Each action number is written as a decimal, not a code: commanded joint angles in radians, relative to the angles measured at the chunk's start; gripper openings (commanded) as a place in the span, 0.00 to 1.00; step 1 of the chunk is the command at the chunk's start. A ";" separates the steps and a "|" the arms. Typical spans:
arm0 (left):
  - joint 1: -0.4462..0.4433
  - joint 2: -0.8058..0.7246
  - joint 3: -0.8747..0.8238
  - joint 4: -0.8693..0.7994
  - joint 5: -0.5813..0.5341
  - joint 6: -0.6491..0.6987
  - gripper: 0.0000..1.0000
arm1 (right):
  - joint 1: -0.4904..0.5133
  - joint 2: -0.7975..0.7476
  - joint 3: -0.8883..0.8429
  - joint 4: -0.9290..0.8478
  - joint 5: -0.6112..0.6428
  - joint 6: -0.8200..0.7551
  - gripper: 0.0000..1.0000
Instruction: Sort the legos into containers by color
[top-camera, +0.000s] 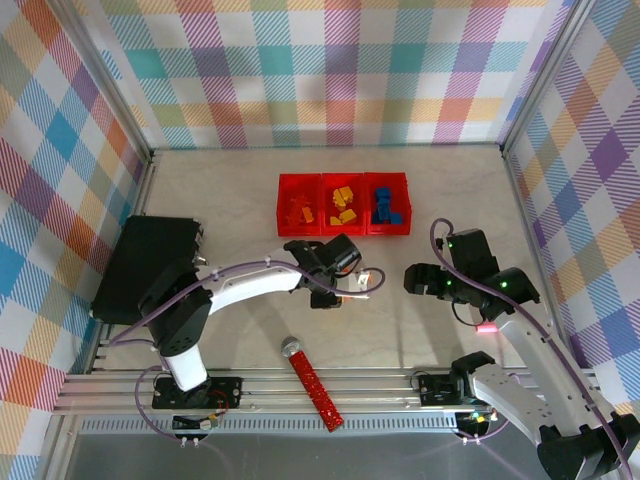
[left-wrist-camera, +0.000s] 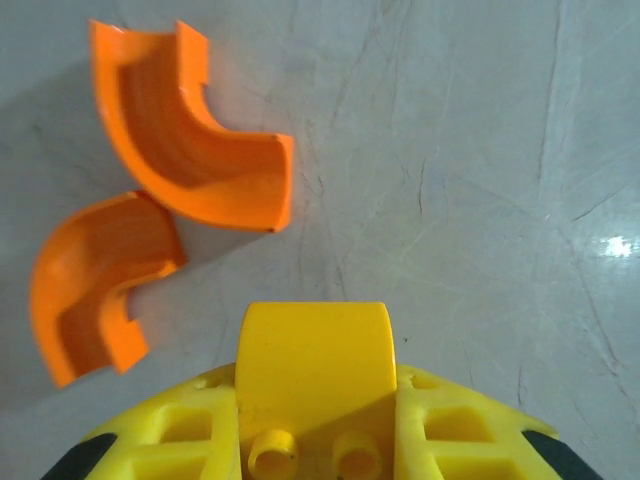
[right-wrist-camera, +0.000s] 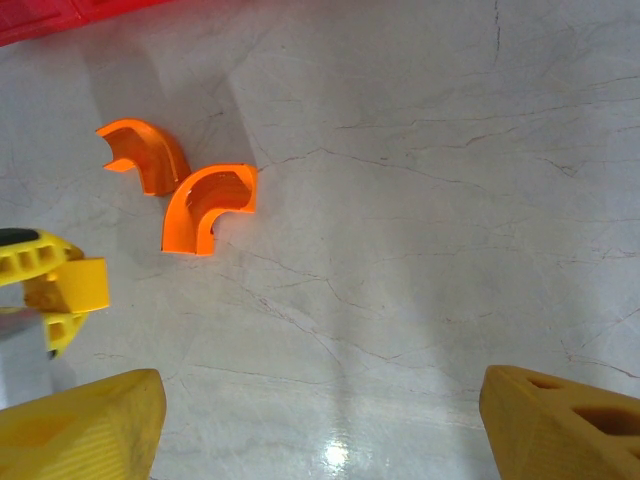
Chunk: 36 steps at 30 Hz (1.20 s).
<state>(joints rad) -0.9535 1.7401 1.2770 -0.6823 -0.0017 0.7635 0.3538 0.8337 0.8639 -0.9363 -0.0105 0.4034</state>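
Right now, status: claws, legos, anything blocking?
Left claw shut on yellow brick. Right claw open, empty. Two orange arches loose on table. Red stick lies apart.

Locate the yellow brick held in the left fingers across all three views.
Top external: at the tip of the left fingers, too small to make out.
Left wrist: yellow brick bottom centre, clamped between them.
Right wrist: left edge, mid-height.
Shared landmark: two orange arches beside it, in both wrist views.
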 joint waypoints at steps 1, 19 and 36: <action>0.038 -0.013 0.090 -0.063 0.000 0.007 0.10 | -0.003 -0.016 -0.011 0.008 0.012 -0.005 0.83; 0.275 0.427 0.664 0.014 -0.076 -0.171 0.10 | -0.003 0.009 -0.019 0.020 -0.039 -0.012 0.82; 0.336 0.648 0.922 0.035 -0.063 -0.263 0.44 | -0.003 0.013 -0.025 0.026 -0.040 -0.013 0.83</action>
<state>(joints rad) -0.6189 2.3802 2.1815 -0.6731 -0.0715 0.5182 0.3538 0.8455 0.8497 -0.9173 -0.0349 0.4034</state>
